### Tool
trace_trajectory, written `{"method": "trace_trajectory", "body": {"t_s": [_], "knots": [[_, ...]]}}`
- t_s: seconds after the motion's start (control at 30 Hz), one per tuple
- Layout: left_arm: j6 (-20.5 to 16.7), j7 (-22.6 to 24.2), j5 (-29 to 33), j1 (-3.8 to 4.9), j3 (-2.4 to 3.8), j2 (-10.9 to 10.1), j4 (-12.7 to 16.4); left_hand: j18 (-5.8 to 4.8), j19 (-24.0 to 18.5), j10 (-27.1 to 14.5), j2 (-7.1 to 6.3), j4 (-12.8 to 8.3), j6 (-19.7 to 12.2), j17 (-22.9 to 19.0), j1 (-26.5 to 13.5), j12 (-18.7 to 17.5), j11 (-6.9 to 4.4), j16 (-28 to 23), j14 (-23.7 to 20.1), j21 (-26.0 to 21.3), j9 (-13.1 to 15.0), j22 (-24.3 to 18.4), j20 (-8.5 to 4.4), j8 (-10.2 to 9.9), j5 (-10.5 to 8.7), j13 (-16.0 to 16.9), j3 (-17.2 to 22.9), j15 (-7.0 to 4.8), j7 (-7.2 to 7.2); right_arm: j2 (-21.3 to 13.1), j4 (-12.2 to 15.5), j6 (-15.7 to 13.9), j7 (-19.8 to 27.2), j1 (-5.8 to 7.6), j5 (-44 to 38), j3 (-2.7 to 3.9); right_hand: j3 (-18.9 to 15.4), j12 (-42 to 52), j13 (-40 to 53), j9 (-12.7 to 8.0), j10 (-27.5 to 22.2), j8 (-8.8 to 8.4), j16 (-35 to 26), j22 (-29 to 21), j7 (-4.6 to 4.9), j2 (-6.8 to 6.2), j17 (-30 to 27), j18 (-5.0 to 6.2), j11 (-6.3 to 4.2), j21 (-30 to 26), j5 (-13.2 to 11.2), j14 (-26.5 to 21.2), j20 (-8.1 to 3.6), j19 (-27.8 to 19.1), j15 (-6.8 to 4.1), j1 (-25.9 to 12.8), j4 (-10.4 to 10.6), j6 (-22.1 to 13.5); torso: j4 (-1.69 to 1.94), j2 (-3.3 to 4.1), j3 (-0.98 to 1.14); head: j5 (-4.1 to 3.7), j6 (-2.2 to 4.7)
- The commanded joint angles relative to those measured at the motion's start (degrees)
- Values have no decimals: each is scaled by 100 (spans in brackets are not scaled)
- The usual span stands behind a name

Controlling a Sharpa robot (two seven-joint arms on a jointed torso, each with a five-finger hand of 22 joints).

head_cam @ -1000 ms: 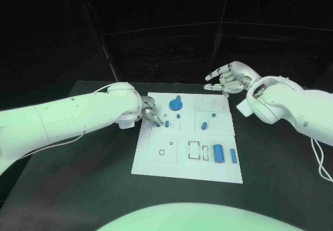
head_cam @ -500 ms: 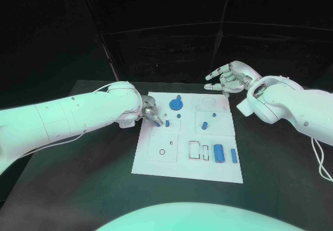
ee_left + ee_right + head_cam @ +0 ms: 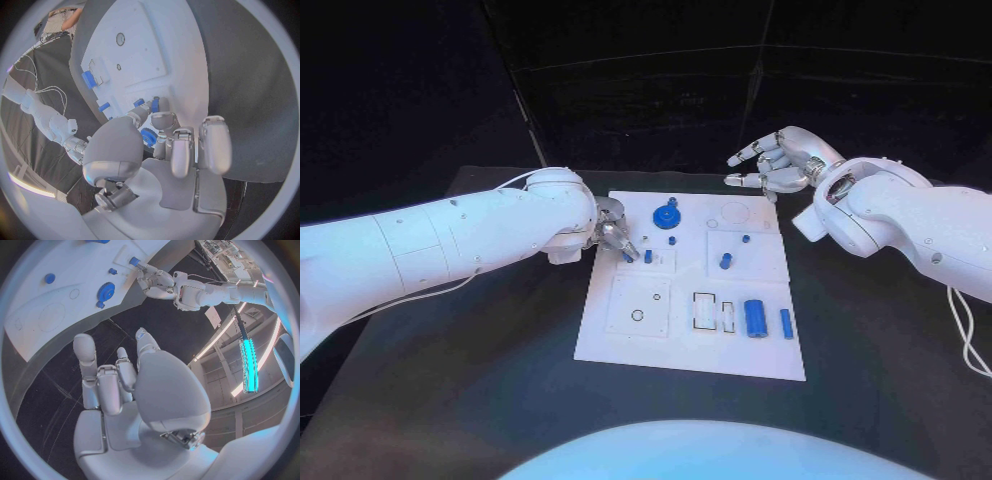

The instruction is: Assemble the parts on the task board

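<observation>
nothing much has moved since a second ago: both of your hands sit where they were, and the blue parts lie in the same spots.

your left hand [image 3: 613, 232] is down at the left edge of the board [image 3: 646, 345], near its far end. its fingers are bunched close together over a small blue peg [image 3: 629, 256]. the left wrist view shows the fingertips [image 3: 152, 107] touching that peg [image 3: 154, 103], so it looks pinched, but you cannot tell how firm the hold is.

your right hand [image 3: 776, 163] is up off the tabletop [image 3: 473, 400], past the far right corner of the board. its fingers are spread apart and a bit curled, and it holds nothing. the right wrist view shows the same hand [image 3: 115, 375] with bare fingers.

look at the board. a blue gear [image 3: 666, 215] sits near the far edge, with a small blue knob just behind it. a tiny blue peg stands just in front of the gear. another short blue piece [image 3: 726, 262] lies in the middle on the right. a big blue cylinder [image 3: 756, 318] lies near the right edge, closer to you, and a thin blue bar [image 3: 786, 323] lies just beside it. a small ring [image 3: 636, 316] is on the left side.
</observation>
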Motion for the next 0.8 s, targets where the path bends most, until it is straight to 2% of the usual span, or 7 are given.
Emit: {"method": "trace_trajectory", "body": {"t_s": [0.03,0.8], "knots": [[150,-43,-72,9,0,15,-21,-111,193,36,-40,48,42,1509,-45,13,-4,18,596,23,-9,50,-37,-13,28,5,-3,-27,-9,4,3,19,56,10,14,5,-27,10,-2,2,-21,33,-38,-2,10,24,126,111,-19,-27,30,289,-3,-26,-48,-46,4,-1,-4,3,0,-1,0],[334,-59,-70,10,-1,114,-103,-111,191,47,-50,90,56,1509,-105,30,0,18,596,23,-15,52,-35,-20,20,43,-35,-24,-7,6,0,21,55,10,14,5,-33,11,-2,2,-20,36,-37,-5,10,28,132,111,-19,-29,31,291,-3,-25,-48,-57,7,-3,-2,2,0,-13,-22]]}}
